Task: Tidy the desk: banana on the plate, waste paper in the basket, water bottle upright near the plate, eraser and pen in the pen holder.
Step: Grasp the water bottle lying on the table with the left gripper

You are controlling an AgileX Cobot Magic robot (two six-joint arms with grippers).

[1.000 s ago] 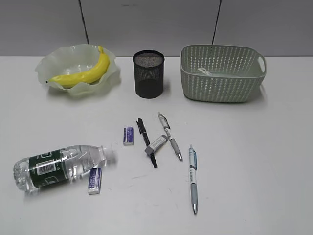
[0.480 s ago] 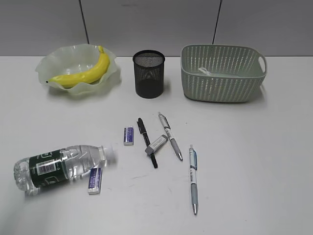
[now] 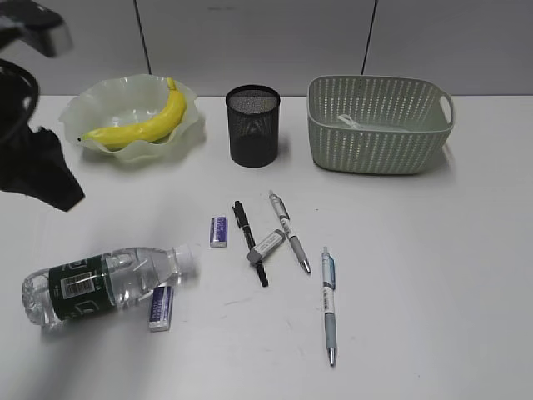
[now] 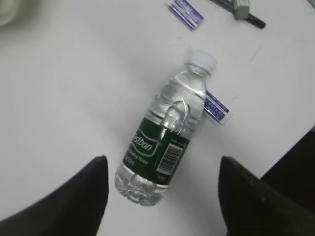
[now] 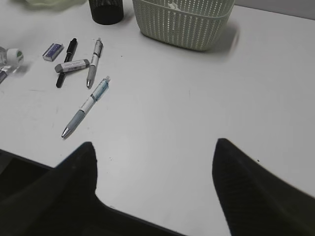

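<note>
Left gripper [image 4: 160,196] jaws apart above the lying bottle [image 3: 104,282]: not yet upright. Banana [image 3: 143,122] on plate [image 3: 92,104]: done. 3 erasers, 3 pens outside holder [image 3: 253,126]. Paper [image 3: 350,122] in basket [image 3: 379,142]. Right gripper [image 5: 155,184] apart, empty.

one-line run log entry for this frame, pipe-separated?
banana on plate | bottle lying flat | left pincer open above bottle, not touching | right pincer open, empty | pens, erasers loose on desk

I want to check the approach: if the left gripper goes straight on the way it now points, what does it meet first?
Most likely the water bottle, lying on its side between the open fingers of the left gripper. Depth is unclear, but nothing else shows in that line.
</note>
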